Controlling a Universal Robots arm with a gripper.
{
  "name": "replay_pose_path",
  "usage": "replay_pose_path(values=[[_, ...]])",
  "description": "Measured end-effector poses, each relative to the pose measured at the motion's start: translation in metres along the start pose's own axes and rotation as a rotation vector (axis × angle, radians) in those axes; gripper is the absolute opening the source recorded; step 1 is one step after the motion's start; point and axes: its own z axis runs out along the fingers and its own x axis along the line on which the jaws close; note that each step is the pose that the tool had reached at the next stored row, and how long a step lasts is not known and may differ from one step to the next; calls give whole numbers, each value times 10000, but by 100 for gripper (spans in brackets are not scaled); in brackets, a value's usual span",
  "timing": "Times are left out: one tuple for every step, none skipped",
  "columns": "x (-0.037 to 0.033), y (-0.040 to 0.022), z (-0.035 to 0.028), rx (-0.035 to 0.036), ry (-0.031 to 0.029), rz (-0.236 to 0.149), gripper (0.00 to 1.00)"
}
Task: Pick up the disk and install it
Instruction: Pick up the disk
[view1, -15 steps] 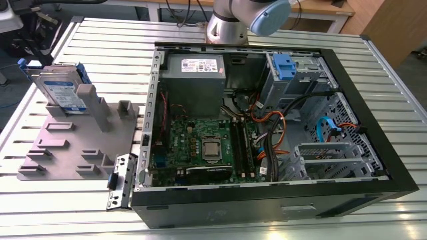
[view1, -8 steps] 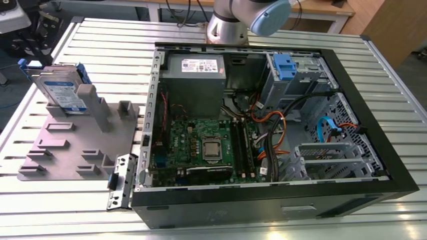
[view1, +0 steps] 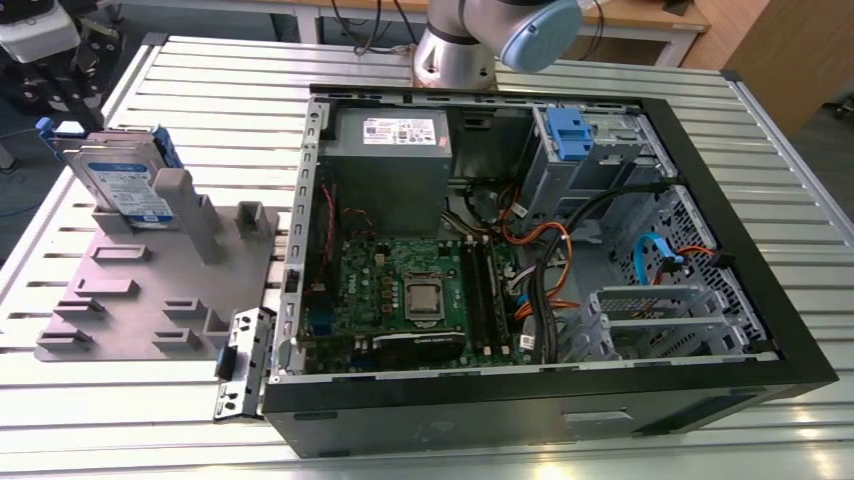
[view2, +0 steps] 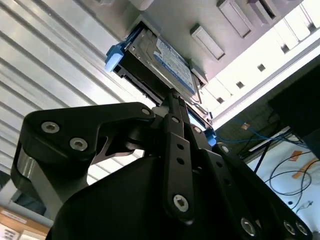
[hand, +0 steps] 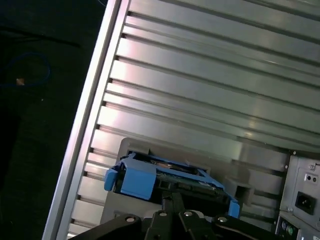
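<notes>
At the exterior view's left, the gripper (view1: 56, 90) hangs over the table (view1: 200, 80). Its jaws are drawn nearly together, tips at the upper edge of the disk (view1: 127, 180); whether they pinch it cannot be told. The disk stands on edge in a grey fixture (view1: 147, 290). To the right lies an open computer case (view1: 534, 400), with the arm's base (view1: 461, 45) beyond it.

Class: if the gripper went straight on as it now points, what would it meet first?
Most likely the flat silver-metal disk with blue plastic side rails, standing in the grey holder: in both wrist views the gripper points at its near edge. Whether they touch is unclear.
</notes>
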Motion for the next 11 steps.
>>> replay_pose_path(values=[[0, 0, 0, -4, 8, -172, 11], [0, 0, 0, -9, 15, -340, 11], [0, 0, 1, -13, 23, -509, 11], [0, 0, 1, -17, 30, -675, 11], [0, 0, 1, -22, 38, -841, 11], [0, 0, 1, -26, 45, -1006, 11], [0, 0, 1, -30, 54, -1181, 11], [0, 0, 2, -34, 60, -1335, 11], [0, 0, 2, -38, 67, -1482, 11], [0, 0, 2, -42, 73, -1625, 11], [0, 0, 2, -45, 80, -1771, 11]])
